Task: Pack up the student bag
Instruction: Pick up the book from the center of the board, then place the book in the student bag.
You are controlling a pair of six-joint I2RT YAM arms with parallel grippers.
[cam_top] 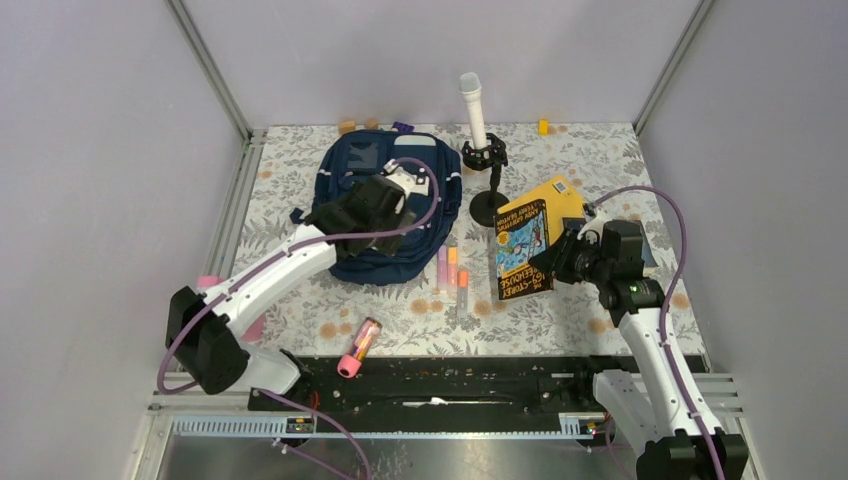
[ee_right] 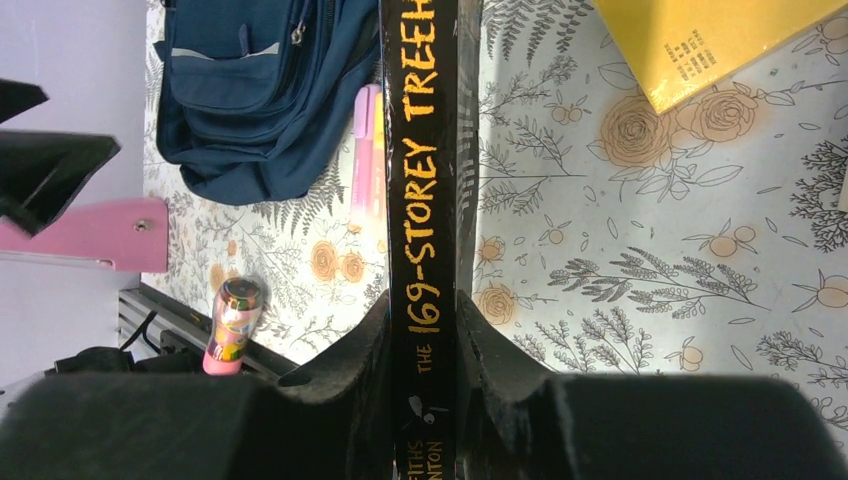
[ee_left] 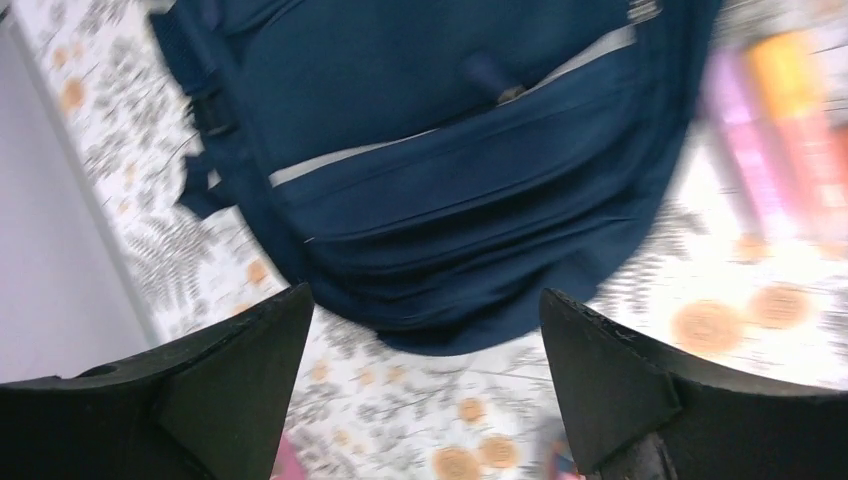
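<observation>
The student bag is a navy blue backpack lying flat at the back left of the table. My left gripper hovers over its near half, open and empty. In the left wrist view the bag fills the upper frame and the left gripper stands wide apart above its lower edge; the picture is blurred. My right gripper is shut on a black book and holds it tilted up. In the right wrist view the right gripper clamps the book's spine.
A yellow book lies under the black one. Several markers lie beside the bag. A pink bottle lies near the front edge. A white microphone on a black stand stands at the back. A pink object sits far left.
</observation>
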